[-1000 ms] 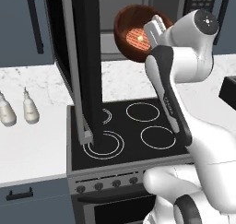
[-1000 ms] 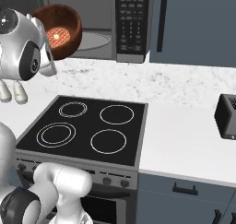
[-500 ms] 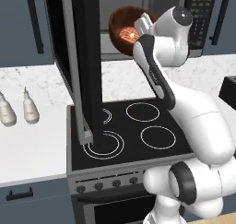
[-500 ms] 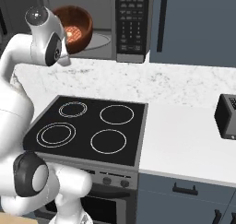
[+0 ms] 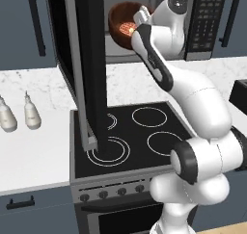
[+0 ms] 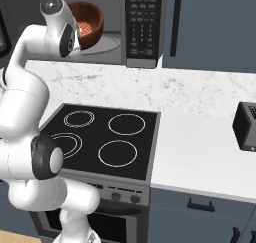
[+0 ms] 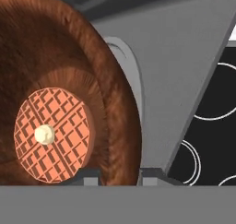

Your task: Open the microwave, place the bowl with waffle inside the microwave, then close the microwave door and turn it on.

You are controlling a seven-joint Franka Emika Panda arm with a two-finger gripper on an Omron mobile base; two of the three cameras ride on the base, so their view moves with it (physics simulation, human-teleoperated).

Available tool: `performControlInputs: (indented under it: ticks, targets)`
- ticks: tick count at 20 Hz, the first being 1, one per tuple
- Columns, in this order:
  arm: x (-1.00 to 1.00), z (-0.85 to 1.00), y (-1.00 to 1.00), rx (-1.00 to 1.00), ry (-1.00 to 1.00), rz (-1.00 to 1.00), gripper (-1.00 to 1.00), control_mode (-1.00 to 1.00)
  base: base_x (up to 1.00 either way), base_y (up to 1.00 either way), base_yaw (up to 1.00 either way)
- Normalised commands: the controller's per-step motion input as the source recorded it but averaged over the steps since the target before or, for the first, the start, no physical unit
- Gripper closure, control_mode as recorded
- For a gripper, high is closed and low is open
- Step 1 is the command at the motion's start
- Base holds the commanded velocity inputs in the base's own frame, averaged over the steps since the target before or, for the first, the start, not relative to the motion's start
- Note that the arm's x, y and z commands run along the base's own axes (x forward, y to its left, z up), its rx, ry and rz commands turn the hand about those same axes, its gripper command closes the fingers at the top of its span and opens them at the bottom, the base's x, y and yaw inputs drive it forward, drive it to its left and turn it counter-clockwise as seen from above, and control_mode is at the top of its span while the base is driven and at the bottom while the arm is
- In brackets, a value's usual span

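From the left base view, the bowl with waffle (image 5: pixel 123 25) is a deep, round, reddish-brown wooden-looking thing, held up at the open mouth of the microwave (image 5: pixel 193 21). It's tipped so its open side faces toward the camera, orange grid waffle visible inside. The microwave door (image 5: pixel 82 69) is swung wide open, standing edge-on over the stove (image 5: pixel 130 136). Two white bottles (image 5: pixel 19 115) sit on the counter to the left.

Right base view: same bowl (image 6: pixel 90 24) is just above the round turntable (image 6: pixel 107 43), opening tipped toward the camera.

Hand view: the gripper (image 7: pixel 119 178) is pinched narrow on the bowl's rim (one tip on each side of the wall), bowl (image 7: pixel 92 71) looming at left, waffle (image 7: pixel 50 135) with a pale dab in the middle.
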Motion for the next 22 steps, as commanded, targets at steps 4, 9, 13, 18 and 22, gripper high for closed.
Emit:
performControlInputs:
  ticks: [4,9,13,18,22]
  targets:
    - [0.51,-0.04,0.25,0.0,0.01,0.0,1.0,-1.0,0.0,0.0,0.0]
    - [0.28,-0.15,0.12,0.0,-0.02,0.0,1.0,-1.0,0.0,0.0,0.0]
    - [0.21,-0.22,0.03,0.0,-0.01,0.0,1.0,-1.0,0.0,0.0,0.0]
    - [0.32,-0.11,0.0,0.0,0.0,0.0,1.0,-1.0,0.0,0.0,0.0]
    - [0.21,-0.03,0.01,0.0,0.0,0.0,1.0,-1.0,0.0,0.0,0.0]
